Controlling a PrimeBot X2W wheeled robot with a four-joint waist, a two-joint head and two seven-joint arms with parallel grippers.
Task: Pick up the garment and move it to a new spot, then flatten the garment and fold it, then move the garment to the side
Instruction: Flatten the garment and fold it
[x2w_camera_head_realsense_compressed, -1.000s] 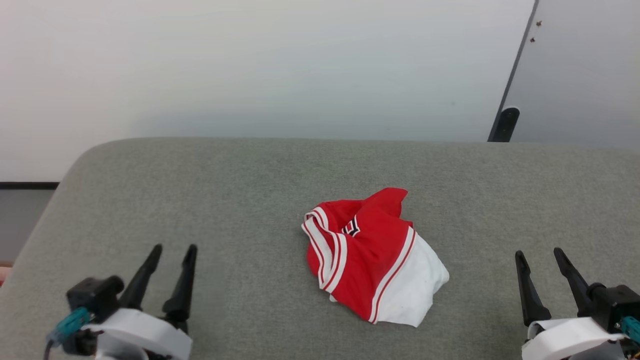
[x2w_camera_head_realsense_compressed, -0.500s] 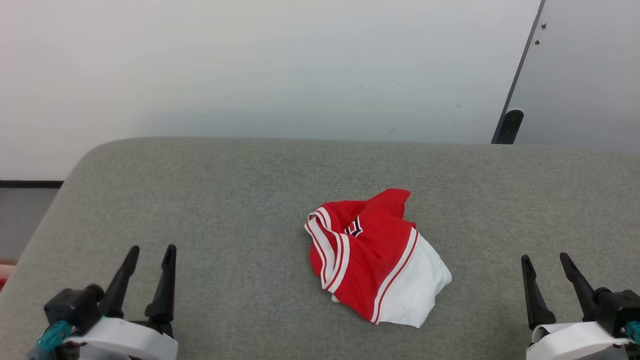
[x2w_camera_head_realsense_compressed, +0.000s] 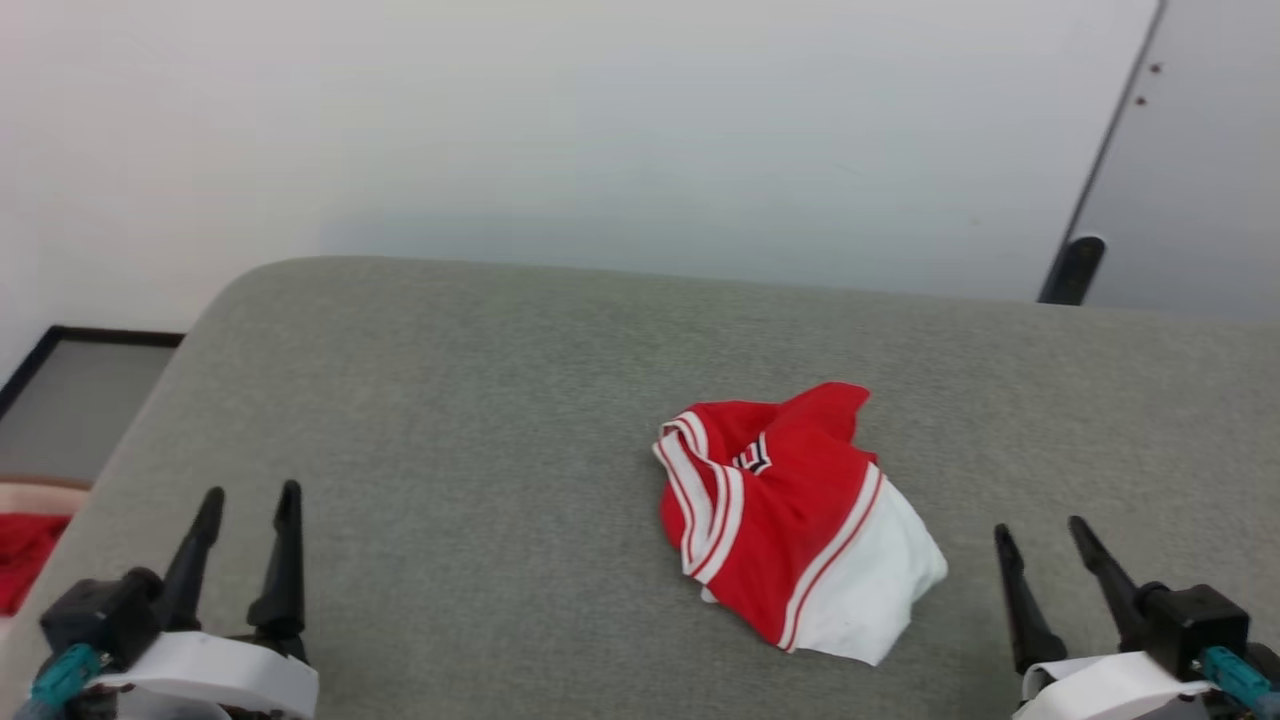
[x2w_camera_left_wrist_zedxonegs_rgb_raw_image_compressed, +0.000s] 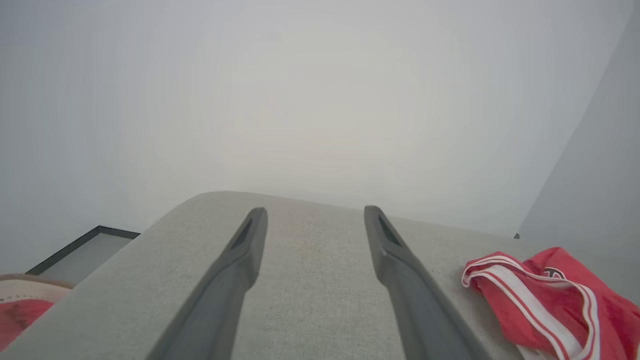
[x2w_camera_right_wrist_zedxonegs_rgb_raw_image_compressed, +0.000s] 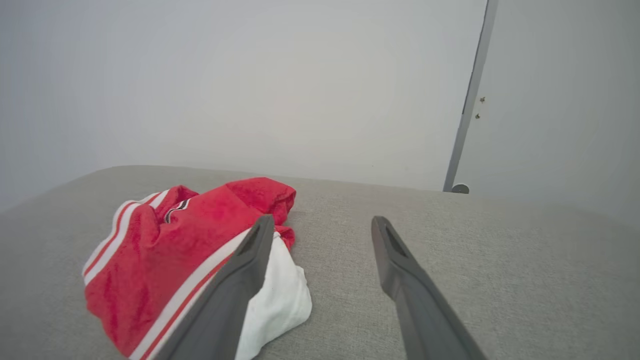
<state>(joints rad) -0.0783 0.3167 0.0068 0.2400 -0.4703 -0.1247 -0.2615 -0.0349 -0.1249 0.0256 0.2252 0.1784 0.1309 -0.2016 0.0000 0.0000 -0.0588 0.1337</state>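
Field note: the garment (x2w_camera_head_realsense_compressed: 790, 520) lies in a crumpled heap on the grey padded surface (x2w_camera_head_realsense_compressed: 480, 400), right of centre, with its white sleeve toward my near right. My right gripper (x2w_camera_head_realsense_compressed: 1038, 525) is near it, not touching, fingers spread and empty. In the right wrist view the heap sits left of my fingers. My left gripper (x2w_camera_head_realsense_compressed: 250, 490) is well apart, also spread and empty.

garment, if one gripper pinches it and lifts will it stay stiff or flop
Probably floppy: the garment lies crumpled in soft folds, so it should drape and unfurl from a pinch. Likely light, since it looks like thin cloth. Pushing may bunch it up on the grey surface rather than slide it.
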